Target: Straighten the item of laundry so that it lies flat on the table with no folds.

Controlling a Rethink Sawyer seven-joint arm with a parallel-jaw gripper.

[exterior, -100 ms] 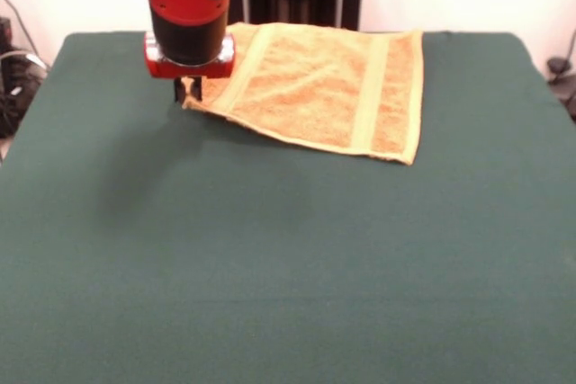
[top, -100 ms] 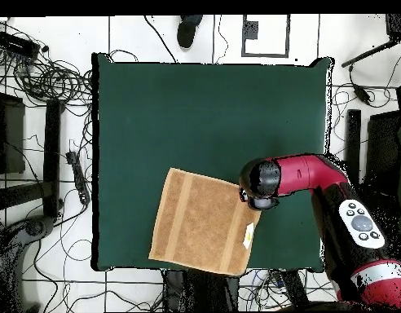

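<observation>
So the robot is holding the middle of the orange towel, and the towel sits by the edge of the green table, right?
Not quite. The end effector is at a corner of the towel, not its middle, as the front view shows; whether it grips the corner is unclear. The rest is right: the towel sits by the edge of the green table.

Arm: the red and black jointed arm (top, -100 ms: 318, 183) is bent at the elbow.
Wrist: pointed down at a tilt.
Claw: the small black claw (exterior, -100 ms: 188, 90) is held low, closed on a cloth corner.
</observation>
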